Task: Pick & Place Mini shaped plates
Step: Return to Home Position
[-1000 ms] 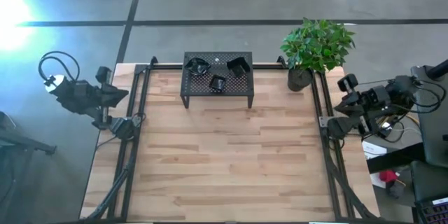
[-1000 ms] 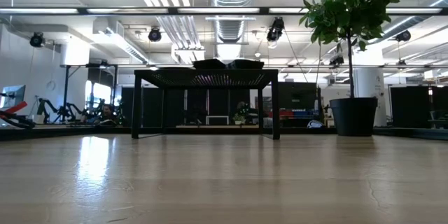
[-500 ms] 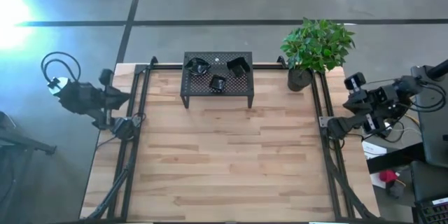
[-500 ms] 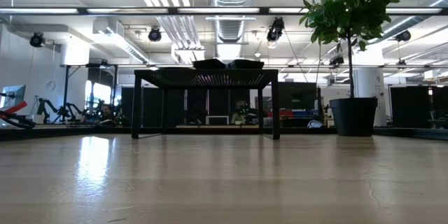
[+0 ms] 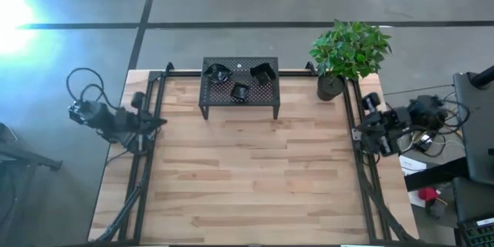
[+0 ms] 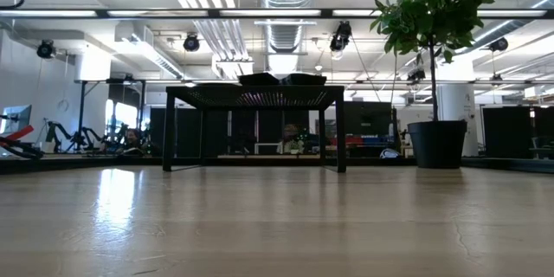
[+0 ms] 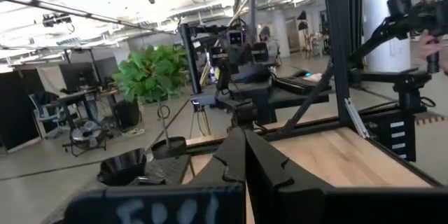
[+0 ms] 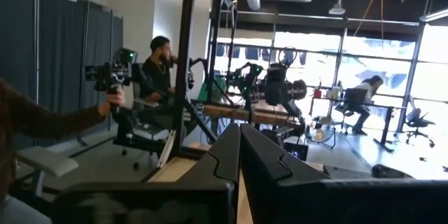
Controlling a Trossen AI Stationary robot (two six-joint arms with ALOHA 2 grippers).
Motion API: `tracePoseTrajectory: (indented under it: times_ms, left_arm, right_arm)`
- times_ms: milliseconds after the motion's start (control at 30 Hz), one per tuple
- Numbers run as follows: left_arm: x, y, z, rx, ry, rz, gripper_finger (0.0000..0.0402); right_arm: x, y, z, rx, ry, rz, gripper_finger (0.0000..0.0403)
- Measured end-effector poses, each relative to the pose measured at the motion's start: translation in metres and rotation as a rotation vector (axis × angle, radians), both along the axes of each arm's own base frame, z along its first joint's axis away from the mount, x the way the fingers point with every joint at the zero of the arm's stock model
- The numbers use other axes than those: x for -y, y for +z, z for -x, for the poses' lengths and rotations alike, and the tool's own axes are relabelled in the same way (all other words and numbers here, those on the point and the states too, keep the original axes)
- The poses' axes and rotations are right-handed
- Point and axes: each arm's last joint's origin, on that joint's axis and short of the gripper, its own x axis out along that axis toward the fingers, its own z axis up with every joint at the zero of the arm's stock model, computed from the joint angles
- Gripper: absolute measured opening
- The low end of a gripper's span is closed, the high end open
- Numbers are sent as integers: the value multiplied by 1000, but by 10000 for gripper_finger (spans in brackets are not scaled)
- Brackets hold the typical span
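Three dark mini shaped plates (image 5: 218, 72) (image 5: 240, 91) (image 5: 264, 72) lie on top of the black perforated rack (image 5: 239, 89) at the table's far middle. In the low view they show as low dark shapes (image 6: 281, 78) on the rack top. My left gripper (image 5: 160, 121) hovers shut over the table's left rail, its fingers (image 7: 243, 147) closed with nothing between them. My right gripper (image 5: 356, 132) hovers shut over the right rail, its fingers (image 8: 239, 143) also closed on nothing. Both are far from the plates.
A potted plant (image 5: 349, 50) stands at the far right corner beside the rack. Black frame rails (image 5: 147, 162) (image 5: 363, 177) run along both table sides. The wooden top (image 5: 247, 177) in front of the rack is bare. A person's arm (image 8: 42, 119) holding a device shows beyond the table.
Both arms have sunk and come inward. The left gripper has moved down and toward the table's right, over the left rail. The right gripper has moved down and toward the table's left and near edge. Both stay shut. The plates have not moved.
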Motion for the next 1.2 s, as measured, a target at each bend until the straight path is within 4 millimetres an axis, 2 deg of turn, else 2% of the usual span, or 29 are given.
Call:
tracePoseTrajectory:
  times_ms: [467,833,933,1200]
  left_arm:
    - [18,-61,-36,2,2,-15,0]
    - [26,-103,-50,34,6,-22,0]
    - [26,-106,-51,13,6,1,0]
    - [26,-106,-51,13,4,15,0]
  right_arm:
    - [-16,-63,-45,-11,1,-1,8]
    - [-23,-112,-63,-41,1,7,8]
    - [-24,-125,-66,-49,1,12,8]
    - [-24,-127,-67,-64,-13,45,8]
